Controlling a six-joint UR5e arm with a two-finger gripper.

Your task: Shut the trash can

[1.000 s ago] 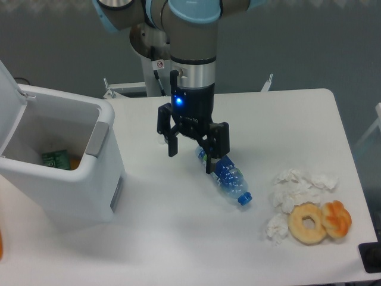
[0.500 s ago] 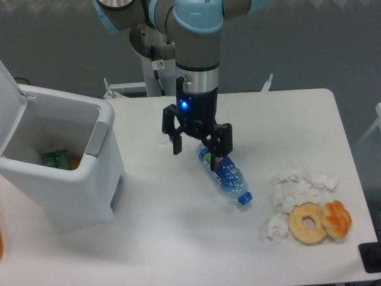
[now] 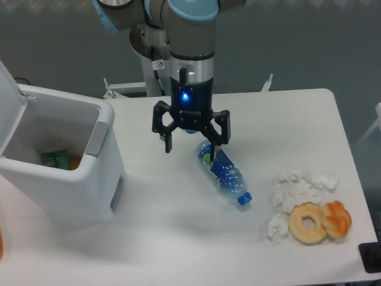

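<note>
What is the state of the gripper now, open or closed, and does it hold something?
Black two-finger gripper: open, holding nothing; it hangs above the clear plastic bottle with a blue cap.

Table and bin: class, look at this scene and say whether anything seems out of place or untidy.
Yes. The trash can stands with its lid up, while litter lies loose on the table: a plastic bottle on its side, crumpled tissues and two pastries. The open gripper holds nothing.
</note>
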